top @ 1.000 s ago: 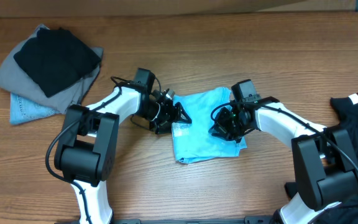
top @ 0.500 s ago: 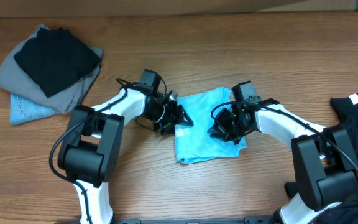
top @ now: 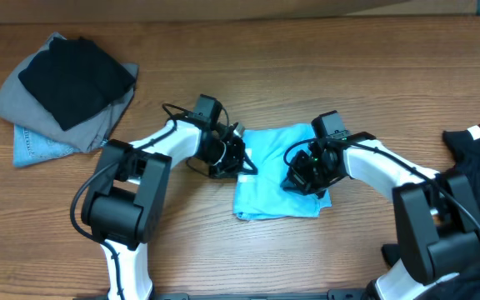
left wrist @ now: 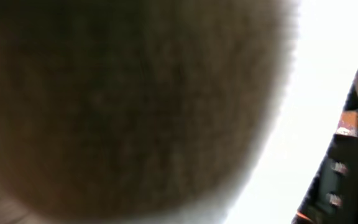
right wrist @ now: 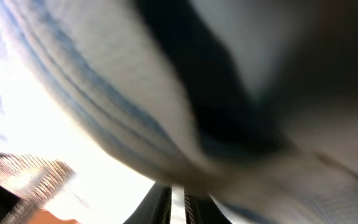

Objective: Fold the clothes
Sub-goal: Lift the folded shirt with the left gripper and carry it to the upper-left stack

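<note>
Sliding rightward since a second ago, the left gripper [top: 238, 160] is now meeting the left edge of the light blue T-shirt [top: 267, 190], jaws together. Overhead, the soft cotton is lying as a rumpled rectangle in the middle of the wood-grain table [top: 323, 75]. Only the right wrist view is showing its stitched hem, blurred. The right gripper [top: 300, 177] is sitting near the shirt's middle, grip unclear.

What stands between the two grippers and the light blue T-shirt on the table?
Nothing visible does. The left gripper is at the left edge of the light blue T-shirt, and the right gripper is near its middle.
</note>
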Robot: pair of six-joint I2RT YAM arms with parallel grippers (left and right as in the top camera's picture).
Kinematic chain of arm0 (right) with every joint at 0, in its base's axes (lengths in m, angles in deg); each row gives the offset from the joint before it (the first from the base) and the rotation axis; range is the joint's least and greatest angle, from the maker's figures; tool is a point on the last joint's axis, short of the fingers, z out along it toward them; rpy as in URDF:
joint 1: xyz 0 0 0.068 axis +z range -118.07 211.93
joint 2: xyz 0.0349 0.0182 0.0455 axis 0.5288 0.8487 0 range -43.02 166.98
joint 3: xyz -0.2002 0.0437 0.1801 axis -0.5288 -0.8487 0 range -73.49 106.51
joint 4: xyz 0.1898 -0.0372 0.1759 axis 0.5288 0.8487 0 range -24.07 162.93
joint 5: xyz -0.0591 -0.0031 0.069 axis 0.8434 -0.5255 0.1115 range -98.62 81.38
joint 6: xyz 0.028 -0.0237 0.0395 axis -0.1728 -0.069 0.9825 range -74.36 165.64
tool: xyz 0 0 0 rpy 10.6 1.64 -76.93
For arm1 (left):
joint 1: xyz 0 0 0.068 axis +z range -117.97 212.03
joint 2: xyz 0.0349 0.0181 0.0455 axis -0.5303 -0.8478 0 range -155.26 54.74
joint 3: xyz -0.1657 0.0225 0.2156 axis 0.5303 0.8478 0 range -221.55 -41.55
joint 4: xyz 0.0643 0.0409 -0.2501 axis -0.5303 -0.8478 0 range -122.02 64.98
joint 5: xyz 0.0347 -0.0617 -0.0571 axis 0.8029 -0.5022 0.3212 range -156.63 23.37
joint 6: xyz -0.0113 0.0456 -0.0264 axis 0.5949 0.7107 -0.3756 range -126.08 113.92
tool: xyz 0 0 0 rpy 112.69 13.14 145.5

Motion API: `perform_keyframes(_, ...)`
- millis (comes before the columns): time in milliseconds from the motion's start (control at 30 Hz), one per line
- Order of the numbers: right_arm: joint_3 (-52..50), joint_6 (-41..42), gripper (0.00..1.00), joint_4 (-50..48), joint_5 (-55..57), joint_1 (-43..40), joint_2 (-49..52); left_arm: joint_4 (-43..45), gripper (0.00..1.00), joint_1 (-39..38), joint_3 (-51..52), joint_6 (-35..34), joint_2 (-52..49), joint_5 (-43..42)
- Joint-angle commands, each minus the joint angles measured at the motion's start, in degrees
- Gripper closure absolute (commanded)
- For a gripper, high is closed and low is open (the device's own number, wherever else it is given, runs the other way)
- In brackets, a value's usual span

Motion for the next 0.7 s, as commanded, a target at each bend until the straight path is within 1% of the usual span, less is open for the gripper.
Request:
perform_keyframes(0, 4.76, -6.14, 0.88, 2.73, 2.21, -0.61, -7.45, -4.46, 0.96, 5.05, -5.6, 7.74, 4.33, 2.34)
perform_keyframes(167, 10.45, -7.69, 0.87, 8.0, 5.64, -0.61, -13.66, -15.47, 0.96, 13.27, -19.08, 14.62, 5.81, 4.94)
perform_keyframes(233, 11.74, -7.67, 0.87, 8.26, 5.64, -0.61, -14.73, -17.03, 0.96, 16.55, -24.39, 15.98, 5.81, 4.98)
perform_keyframes(367, 12.35, -7.45, 0.87, 8.39, 5.66, -0.59, -15.04, -16.39, 0.96, 23.74, -33.62, 16.06, 5.79, 6.69)
perform_keyframes(467, 12.35, -7.48, 0.87, 9.09, 5.7, -0.61, -15.04, -14.36, 0.96, 28.81, -38.18, 16.06, 5.79, 8.41)
perform_keyframes(567, 12.35, -7.48, 0.88, 9.31, 5.68, -0.61, -15.04, -11.8, 0.96, 33.83, -40.74, 16.06, 5.79, 11.02)
perform_keyframes(667, 12.35, -7.45, 0.88, 9.31, 5.68, -0.61, -15.04, -10.23, 0.96, 38.18, -40.87, 16.06, 5.75, 14.95)
